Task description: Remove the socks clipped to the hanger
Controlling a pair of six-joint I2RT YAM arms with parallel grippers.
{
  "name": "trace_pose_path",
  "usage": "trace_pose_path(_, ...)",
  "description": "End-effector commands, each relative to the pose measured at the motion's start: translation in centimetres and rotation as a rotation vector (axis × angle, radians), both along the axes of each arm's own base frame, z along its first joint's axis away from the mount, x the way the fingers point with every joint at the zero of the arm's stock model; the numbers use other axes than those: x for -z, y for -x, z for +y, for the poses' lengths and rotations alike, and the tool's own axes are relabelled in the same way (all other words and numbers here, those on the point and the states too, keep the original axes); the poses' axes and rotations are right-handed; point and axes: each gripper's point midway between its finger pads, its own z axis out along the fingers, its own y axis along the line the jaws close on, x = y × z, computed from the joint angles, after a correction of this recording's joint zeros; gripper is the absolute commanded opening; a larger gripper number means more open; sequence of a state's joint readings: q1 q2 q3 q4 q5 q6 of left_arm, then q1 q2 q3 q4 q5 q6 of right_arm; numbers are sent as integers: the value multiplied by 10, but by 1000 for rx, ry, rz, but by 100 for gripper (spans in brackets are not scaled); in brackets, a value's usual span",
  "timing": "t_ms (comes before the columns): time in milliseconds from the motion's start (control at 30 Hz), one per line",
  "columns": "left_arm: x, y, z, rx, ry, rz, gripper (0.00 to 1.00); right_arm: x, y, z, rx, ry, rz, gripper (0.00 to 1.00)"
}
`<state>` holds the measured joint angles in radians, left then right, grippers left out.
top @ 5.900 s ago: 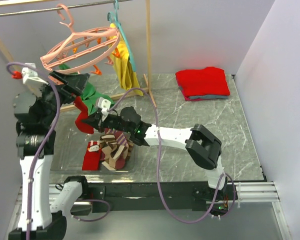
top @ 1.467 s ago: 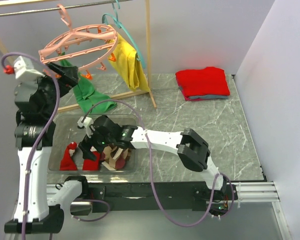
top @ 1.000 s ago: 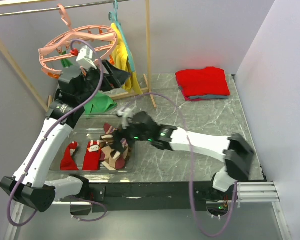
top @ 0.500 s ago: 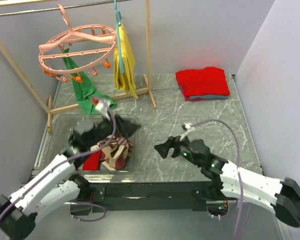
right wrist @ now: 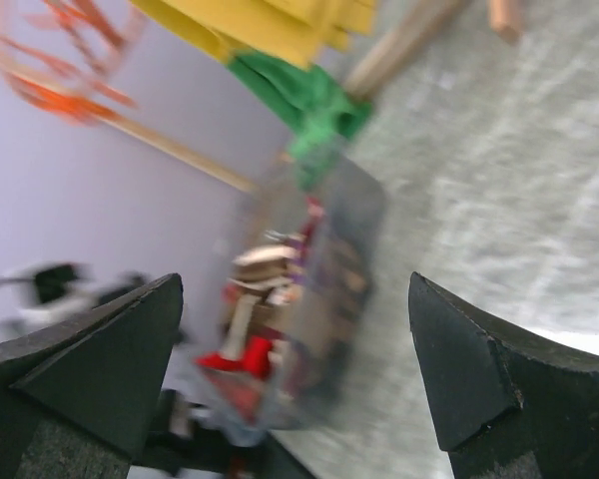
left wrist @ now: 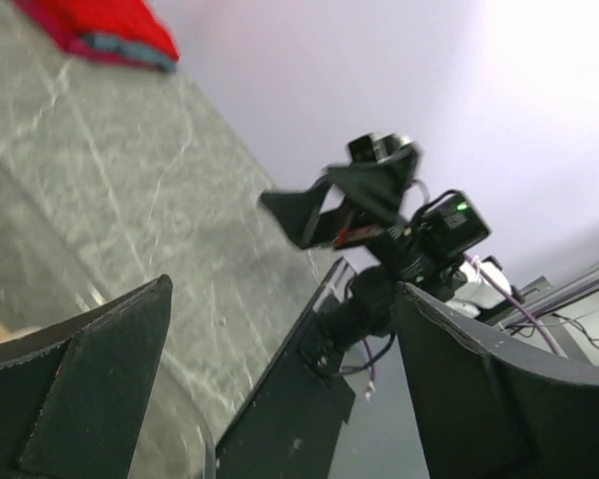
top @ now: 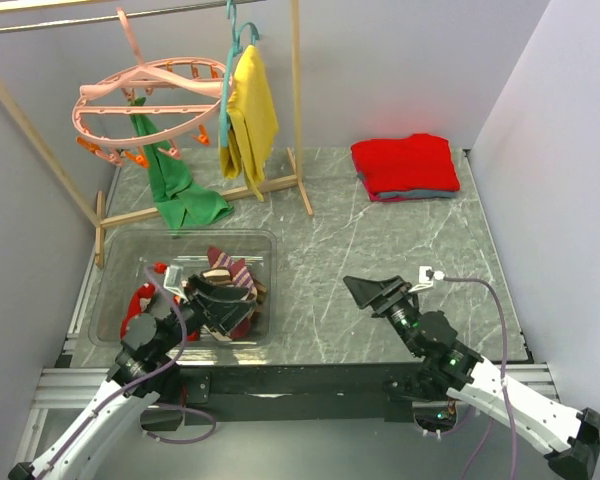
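At the near edge, both arms have dropped back, left end effector (top: 223,305) and right end effector (top: 368,291) apart and empty; socks (top: 230,275) lie in the bin (top: 180,233) (hanger (top: 150,95) carries none), so removal looks complete.

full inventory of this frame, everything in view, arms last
hanger: one, pink ring with orange clips, hung at back left, no socks on it
green cloth: one, green, hanging from the hanger
yellow garment: one, yellow, on the teal hanger
teal hanger: one, teal, right of the pink ring
wooden rack: one, light wood, back of the table
bin: one, clear plastic, near left
socks: several, exact count unclear, red, beige and maroon-striped, piled in the bin
folded cloths: one stack, red over grey, back right
table: one, grey marble
left gripper: open, empty, over the bin
right gripper: open, empty, over the table at near right
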<state>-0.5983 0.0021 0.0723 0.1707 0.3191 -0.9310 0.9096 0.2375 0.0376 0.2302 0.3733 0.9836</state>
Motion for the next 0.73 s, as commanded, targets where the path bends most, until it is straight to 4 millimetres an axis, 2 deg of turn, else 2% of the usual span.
trace_pose_path(0,26,13,-7,86,3,103,97,105,8,-12,27,61,175,100)
trace_pose_path(67,31,17,-11,130,25,104,96,99,10,-9,2,65,145,100)
trace_pose_path(100,30,18,-11,134,41,106,96,106,11,-10,1,90,159,100)
trace_pose_path(133,24,18,-9,123,69,77,96,99,9,-10,10,60,142,100)
trace_pose_path(167,28,17,-8,117,80,78,96,104,10,-12,15,74,154,100)
trace_pose_path(333,31,20,-13,162,112,90,96,94,8,-12,18,58,111,100)
trace_pose_path(367,37,19,-14,162,113,102,96,96,8,-13,21,64,115,100)
trace_pose_path(533,39,12,-10,121,143,99,96,90,7,-13,16,87,61,100)
trace_pose_path(700,44,9,-10,105,127,107,96,94,7,-14,21,95,79,100)
